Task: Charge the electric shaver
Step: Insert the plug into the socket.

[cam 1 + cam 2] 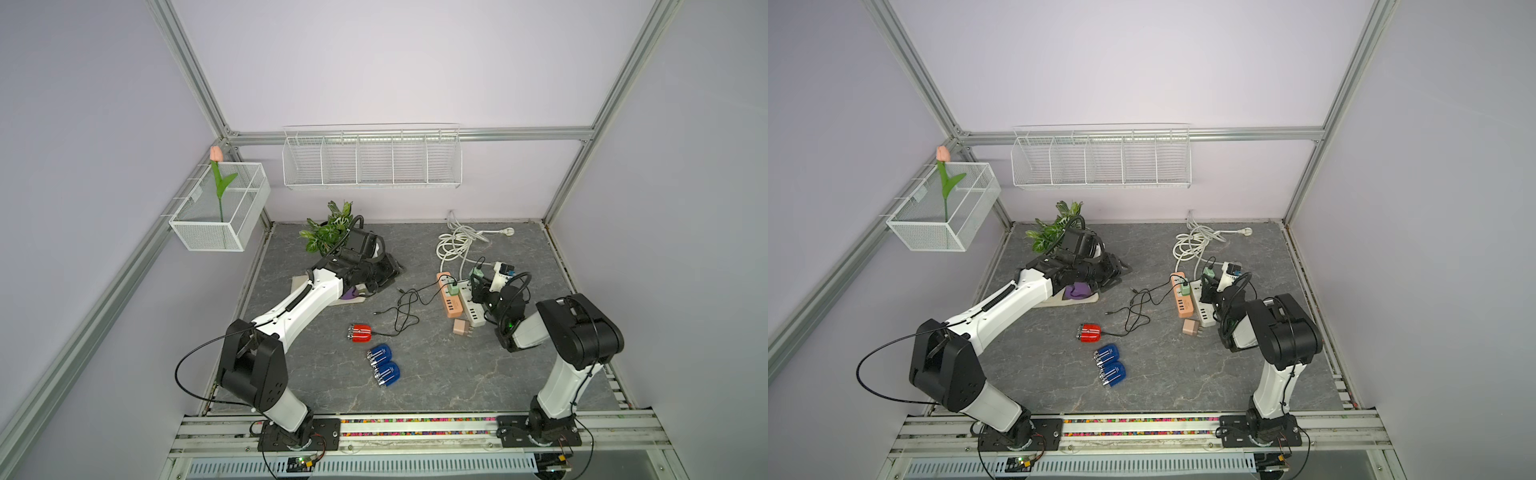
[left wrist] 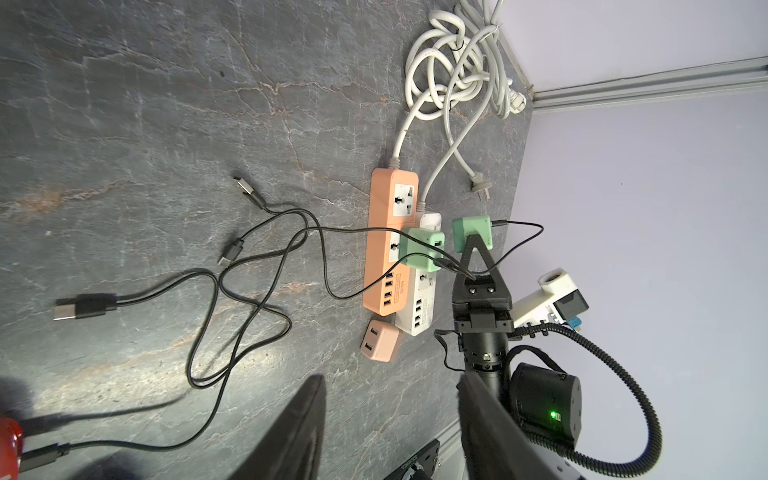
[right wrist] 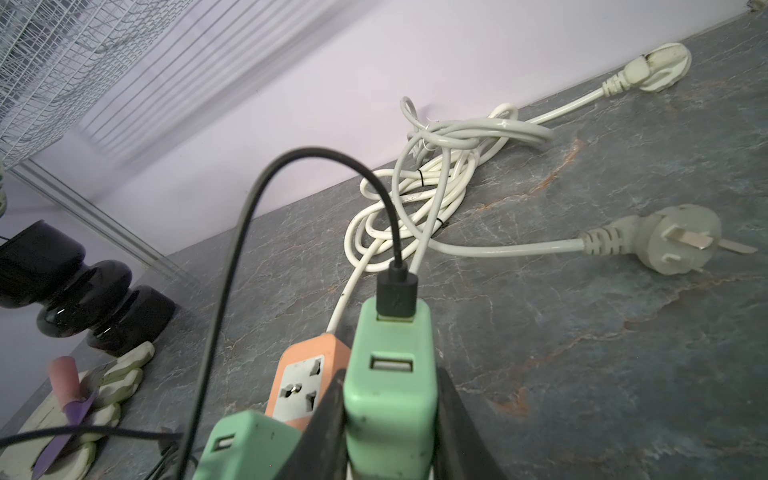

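Right gripper [image 3: 390, 399]: jaws pinch a green adapter [image 3: 390, 332] by its two sides, lower centre of the right wrist view. It has two USB slots; the lower one is bare. A black cable [image 3: 395, 291] is plugged into the upper slot and arcs up and away to the left. The adapter sits over the end of a white power strip [image 2: 415, 307]. I cannot tell whether its prongs are seated.

Just beside it, a second green adapter [image 2: 419, 247] sits on an orange power strip [image 2: 386, 241]. The two strips lie side by side, touching. A pink adapter [image 2: 380, 340] lies loose on the table [image 1: 457, 382] at the near end of the strips. A coil of white cord [image 3: 436, 166] with two free plugs lies beyond them, against the back wall.

Left gripper [image 2: 390, 386]: jaws spread, nothing between them, at the bottom edge of the left wrist view. In both top views it hangs left of centre, near a potted plant [image 1: 328, 228] and well apart from the strips.

Red shaver [image 1: 360, 333]: flat on the table, lower centre of both top views, apart from both grippers. A black lead [image 1: 386, 332] is plugged into its end and runs into a loose tangle toward the strips. I cannot trace whether it is the cable in the held adapter. Two blue shavers [image 1: 384, 363] lie just below the red one, side by side, with no lead.
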{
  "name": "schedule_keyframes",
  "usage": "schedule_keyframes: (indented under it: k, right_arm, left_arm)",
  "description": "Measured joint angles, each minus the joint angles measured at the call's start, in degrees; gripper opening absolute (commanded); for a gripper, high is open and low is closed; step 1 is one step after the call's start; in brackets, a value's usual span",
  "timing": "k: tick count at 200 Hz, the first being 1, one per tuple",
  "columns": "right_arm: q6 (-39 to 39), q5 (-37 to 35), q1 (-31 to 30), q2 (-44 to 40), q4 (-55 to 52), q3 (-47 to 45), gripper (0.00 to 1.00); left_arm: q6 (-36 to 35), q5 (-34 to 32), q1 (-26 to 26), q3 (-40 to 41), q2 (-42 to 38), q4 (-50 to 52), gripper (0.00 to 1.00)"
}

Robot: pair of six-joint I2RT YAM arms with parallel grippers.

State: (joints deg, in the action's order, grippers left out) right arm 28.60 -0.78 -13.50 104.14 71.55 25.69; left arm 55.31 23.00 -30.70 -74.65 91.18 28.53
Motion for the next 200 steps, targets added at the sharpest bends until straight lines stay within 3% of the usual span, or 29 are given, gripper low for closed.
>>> schedule_keyframes:
  k: [117, 200]
  right_arm:
    - [1.9, 0.8, 0.3, 1.6, -1.5, 0.6, 0.07]
    - [-4.7, -1.4, -3.2, 0.0, 0.4, -2.9, 0.07]
  left_arm:
    - [0.9, 0.9, 0.2, 0.0, 0.0, -1.1, 0.51]
    - [0.9, 1.2, 0.8, 0.0, 0.0, -1.3, 0.51]
